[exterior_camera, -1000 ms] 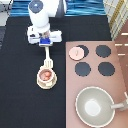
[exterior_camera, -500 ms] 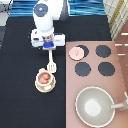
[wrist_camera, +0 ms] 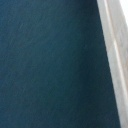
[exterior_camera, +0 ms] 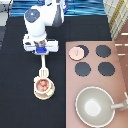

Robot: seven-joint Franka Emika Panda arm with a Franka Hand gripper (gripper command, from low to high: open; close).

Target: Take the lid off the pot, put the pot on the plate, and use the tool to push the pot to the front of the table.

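1. Cream-white, the tool [exterior_camera: 43,67] hangs from the gripper [exterior_camera: 42,51]. The fingers appear pinched on the top end of its thin handle, and the slotted head reaches away from them toward the exterior view's bottom.
2. Just beyond the tool's head, farther from the fingers along the same line, the pot [exterior_camera: 43,86] sits on the plate [exterior_camera: 36,93]. It is open, with its reddish-brown contents showing. The head looks to be touching or just beside the pot's near rim; I cannot tell which.
3. The lid [exterior_camera: 76,52] lies on a burner of the stove [exterior_camera: 120,65], well apart from the fingers toward the exterior view's right. Lid off and pot on plate both look done.
4. The step in hand, as I judge it, is the push. To do it well:
   - keep the head's broad face square to the pot and low against its wall;
   - keep the handle in line with the pot's centre, so pot and plate do not swing aside on the black tabletop [exterior_camera: 20,100];
   - push slowly, because a grip high on a thin handle lets the tool pivot.
5. The wrist view shows only dark tabletop [wrist_camera: 45,65] and a pale strip I cannot identify.
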